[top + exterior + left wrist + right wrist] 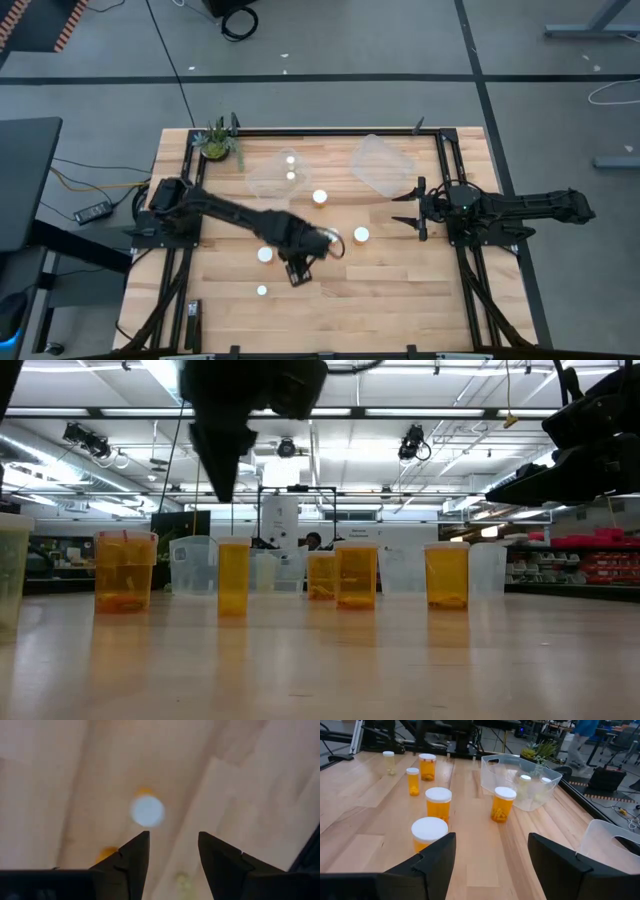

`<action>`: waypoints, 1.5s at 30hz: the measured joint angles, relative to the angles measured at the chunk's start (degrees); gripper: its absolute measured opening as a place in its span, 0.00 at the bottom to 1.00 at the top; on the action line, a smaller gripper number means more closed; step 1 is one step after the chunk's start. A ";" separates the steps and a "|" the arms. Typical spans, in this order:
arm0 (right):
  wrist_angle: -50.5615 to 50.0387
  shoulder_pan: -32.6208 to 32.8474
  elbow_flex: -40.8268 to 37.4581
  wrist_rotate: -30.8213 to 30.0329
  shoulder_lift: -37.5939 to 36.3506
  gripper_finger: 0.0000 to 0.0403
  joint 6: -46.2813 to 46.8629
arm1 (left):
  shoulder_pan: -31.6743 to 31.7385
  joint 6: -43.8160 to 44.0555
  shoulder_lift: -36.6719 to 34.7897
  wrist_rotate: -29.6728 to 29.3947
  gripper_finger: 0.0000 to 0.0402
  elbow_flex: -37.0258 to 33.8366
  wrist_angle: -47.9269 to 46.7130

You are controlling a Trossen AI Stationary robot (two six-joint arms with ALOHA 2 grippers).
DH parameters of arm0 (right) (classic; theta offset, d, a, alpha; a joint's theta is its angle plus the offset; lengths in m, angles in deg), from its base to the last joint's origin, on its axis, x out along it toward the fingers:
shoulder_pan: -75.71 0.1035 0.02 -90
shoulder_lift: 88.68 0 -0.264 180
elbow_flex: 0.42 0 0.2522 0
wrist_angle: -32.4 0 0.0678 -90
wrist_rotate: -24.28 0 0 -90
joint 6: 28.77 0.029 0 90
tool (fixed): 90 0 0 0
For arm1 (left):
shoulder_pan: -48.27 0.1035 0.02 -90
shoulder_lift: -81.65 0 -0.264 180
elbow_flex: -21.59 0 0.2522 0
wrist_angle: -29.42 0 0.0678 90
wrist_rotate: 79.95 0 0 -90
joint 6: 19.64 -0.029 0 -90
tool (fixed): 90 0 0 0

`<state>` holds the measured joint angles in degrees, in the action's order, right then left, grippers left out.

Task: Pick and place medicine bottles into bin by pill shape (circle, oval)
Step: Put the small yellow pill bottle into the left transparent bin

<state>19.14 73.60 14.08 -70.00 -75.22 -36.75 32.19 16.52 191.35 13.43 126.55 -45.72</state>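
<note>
Several medicine bottles with white caps stand loose on the wooden table, among them one (pixel 320 197), another (pixel 361 235) and a third (pixel 265 254). Two more (pixel 291 176) stand inside the clear bin (pixel 262 184) at the far side. My left gripper (pixel 298 272) hangs over the table's middle and points down. It is open with nothing between its fingers, and one white-capped bottle (pixel 147 811) shows on the table below and just beyond the fingertips. My right gripper (pixel 408 215) waits open at the table's right side, pointing level toward the bottles.
A second clear bin (pixel 383 165) with nothing in it sits at the far right. A small green plant (pixel 217 140) stands at the far left corner. A dark frame (pixel 440 150) runs along the table's edges. Bare wood lies along the near side.
</note>
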 joint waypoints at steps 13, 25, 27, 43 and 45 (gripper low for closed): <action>-0.01 0.00 0.01 0.00 -0.01 0.63 -0.02 | -15.79 16.60 0.00 -2.15 0.49 -0.09 -1.81; 0.00 0.00 0.01 0.00 0.00 0.63 -0.01 | -23.75 33.97 0.00 -4.71 0.55 -0.28 -8.68; -0.01 0.00 0.00 0.00 0.01 0.63 0.00 | -24.15 36.75 0.00 -4.78 0.55 -1.56 -8.26; -0.01 0.00 -0.01 0.00 0.01 0.63 0.00 | -24.10 39.90 0.05 -2.12 0.55 -13.12 2.17; -0.01 0.00 0.01 0.02 0.01 0.63 0.00 | -23.90 39.64 0.05 -2.13 0.55 -14.37 3.91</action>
<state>19.13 73.60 14.09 -69.98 -75.21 -36.75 8.29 56.16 191.40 11.29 112.19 -41.81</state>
